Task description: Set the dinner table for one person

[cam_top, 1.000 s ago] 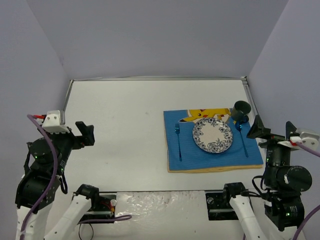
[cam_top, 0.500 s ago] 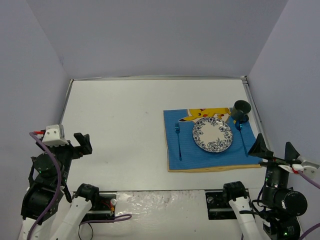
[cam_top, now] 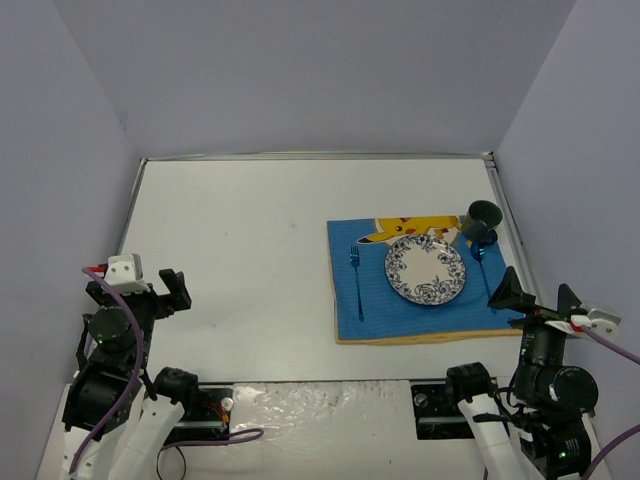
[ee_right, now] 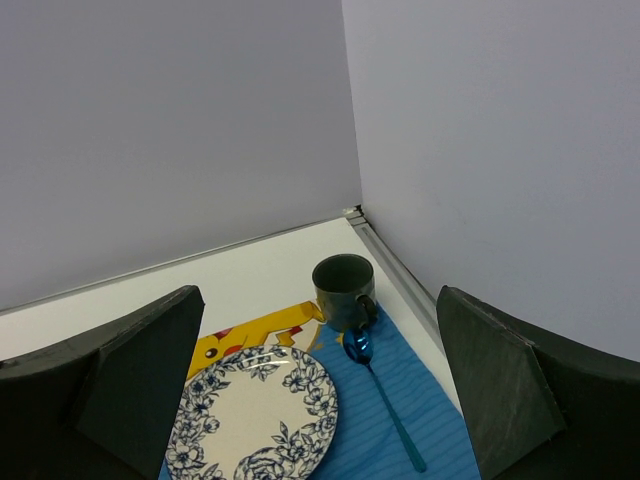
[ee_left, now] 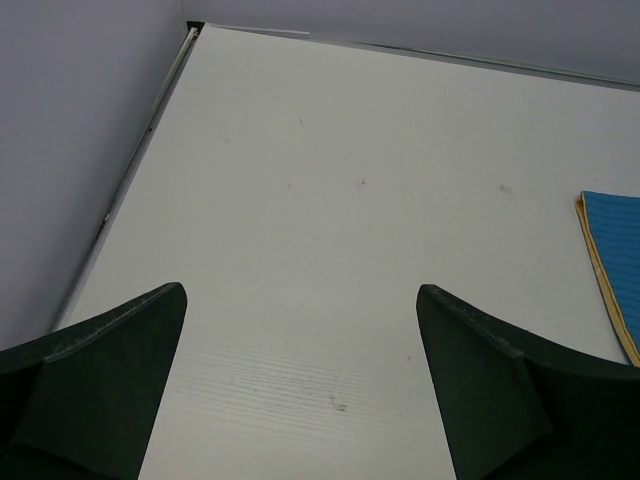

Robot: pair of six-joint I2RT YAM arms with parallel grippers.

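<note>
Evidently complete: left gripper (ee_left: 300, 300) and right gripper (cam_top: 537, 295) hang released and empty, the table (cam_top: 250, 230) ahead of their jaws bearing plate (cam_top: 425, 271), flanking fork (cam_top: 356, 280) and spoon (cam_top: 486, 275), and mug (cam_top: 483, 220), arranged for one diner.

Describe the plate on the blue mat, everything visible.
The plate is round, white and glossy like ceramic, with a wide blue floral band around the rim and a plain centre. It lies flat, right side up and empty on the blue mat, between the fork and the spoon, touching neither.
</note>
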